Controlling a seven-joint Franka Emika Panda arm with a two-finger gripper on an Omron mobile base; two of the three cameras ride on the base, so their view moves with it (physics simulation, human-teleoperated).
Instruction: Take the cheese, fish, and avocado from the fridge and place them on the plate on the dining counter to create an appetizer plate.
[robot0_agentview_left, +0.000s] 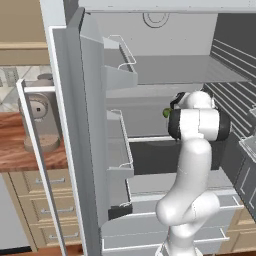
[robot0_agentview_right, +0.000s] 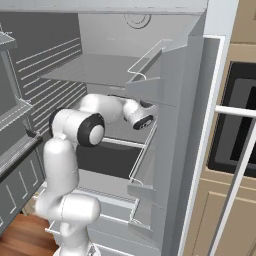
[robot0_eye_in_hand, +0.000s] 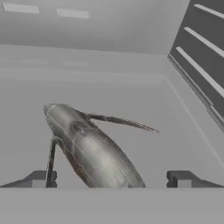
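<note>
Inside fridge (robot0_agentview_left: 90, 125): both doors stand open.
Fish (robot0_eye_in_hand: 89, 151): silvery grey, elongated, thin fins, lying on a grey shelf.
Gripper (robot0_eye_in_hand: 111, 179): jaws spread wide, straddling the fish, grasping nothing.

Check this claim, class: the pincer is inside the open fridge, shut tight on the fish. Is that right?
One error: the hand view shows the pincer open, its tips either side of the fish, not shut on it. It is inside the open fridge.
</note>
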